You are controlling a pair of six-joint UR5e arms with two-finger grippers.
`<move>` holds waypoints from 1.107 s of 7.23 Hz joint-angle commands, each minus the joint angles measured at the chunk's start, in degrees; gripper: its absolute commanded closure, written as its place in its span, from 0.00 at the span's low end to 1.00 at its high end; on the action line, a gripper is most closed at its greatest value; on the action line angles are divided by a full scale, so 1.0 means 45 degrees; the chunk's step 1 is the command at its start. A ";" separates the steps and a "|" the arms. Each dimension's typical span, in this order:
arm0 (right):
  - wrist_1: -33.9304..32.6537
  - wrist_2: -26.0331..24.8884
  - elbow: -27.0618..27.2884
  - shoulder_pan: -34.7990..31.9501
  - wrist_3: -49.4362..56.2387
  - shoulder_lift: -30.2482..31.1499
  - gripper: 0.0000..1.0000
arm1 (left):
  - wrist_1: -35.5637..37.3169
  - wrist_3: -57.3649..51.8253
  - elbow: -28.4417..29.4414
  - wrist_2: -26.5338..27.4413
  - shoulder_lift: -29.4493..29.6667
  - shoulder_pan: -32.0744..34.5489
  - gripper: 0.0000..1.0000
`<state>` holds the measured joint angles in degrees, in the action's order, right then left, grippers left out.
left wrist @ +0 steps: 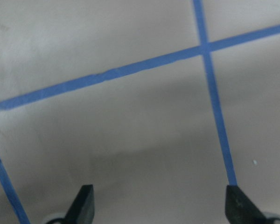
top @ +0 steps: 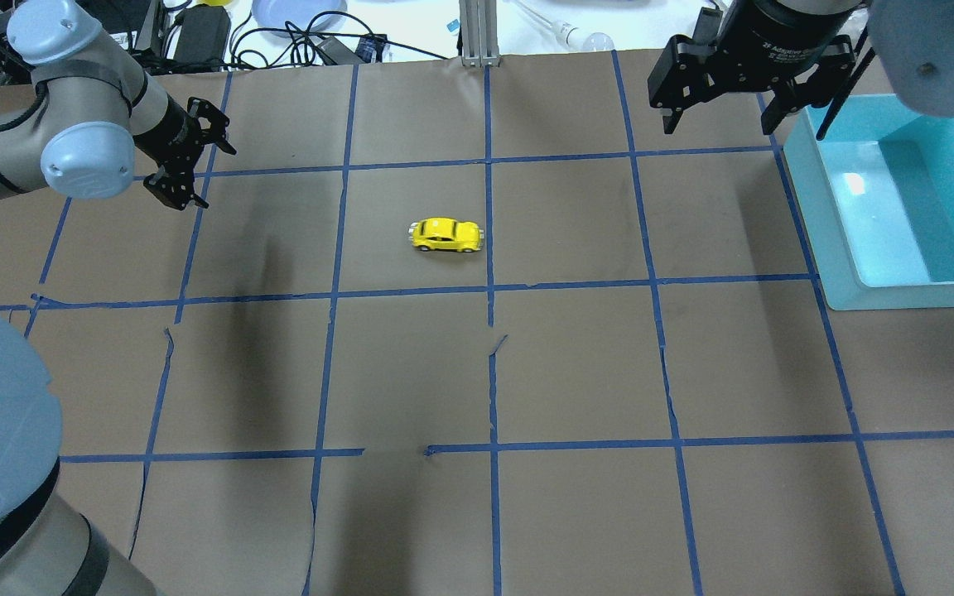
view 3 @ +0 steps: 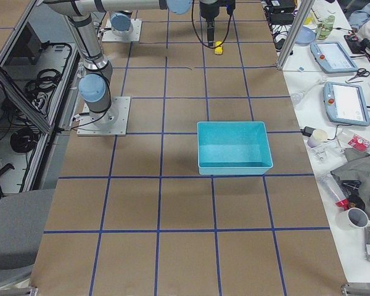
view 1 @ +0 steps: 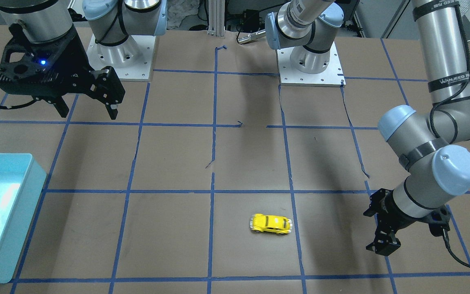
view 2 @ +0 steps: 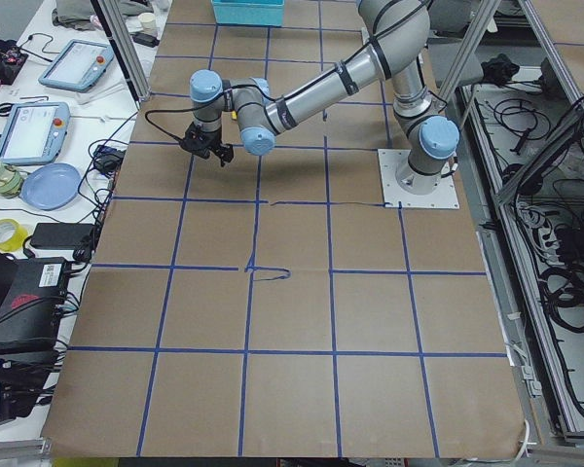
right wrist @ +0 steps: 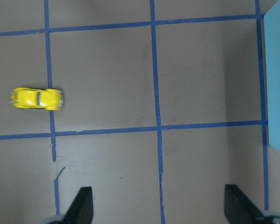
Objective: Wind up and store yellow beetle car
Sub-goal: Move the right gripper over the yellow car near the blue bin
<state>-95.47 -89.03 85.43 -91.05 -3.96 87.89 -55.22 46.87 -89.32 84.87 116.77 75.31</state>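
Yellow beetle car (top: 446,235) sitting upright on wheels, mid-bench (top: 576,364), just beside blue tape line (top: 487,116), well apart from both claws. Left claw (top: 220,179) hovering over bare bench, jaws spread wide, gripping nothing. Right claw (top: 717,124) hanging near teal bin (top: 899,295), jaws likewise wide apart, holding nothing. Teal bin lying at robot's right end of bench.

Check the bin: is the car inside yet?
Out. The car sits on its wheels on the table, well apart from the empty bin.
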 commanded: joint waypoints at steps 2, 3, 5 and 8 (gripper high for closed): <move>0.0004 -0.0001 0.0000 0.0000 0.0000 0.0000 0.00 | -0.0908 -0.5301 0.0140 0.0065 -0.1512 0.0333 0.00; 0.0004 0.0000 0.0000 0.0000 0.0000 0.0000 0.00 | -0.1783 -0.6400 0.0509 0.0297 -0.1806 0.0354 0.00; 0.0004 -0.0001 0.0000 0.0000 0.0000 0.0000 0.00 | -0.3639 -0.7012 0.1117 0.0338 -0.2567 0.0568 0.00; 0.0004 0.0000 0.0000 0.0039 0.0543 0.0000 0.00 | -0.5577 -0.9378 0.1002 0.0455 -0.3893 0.0879 0.00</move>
<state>-95.47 -88.96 85.43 -90.98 -3.11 87.89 -77.35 7.43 -84.32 86.80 102.15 78.42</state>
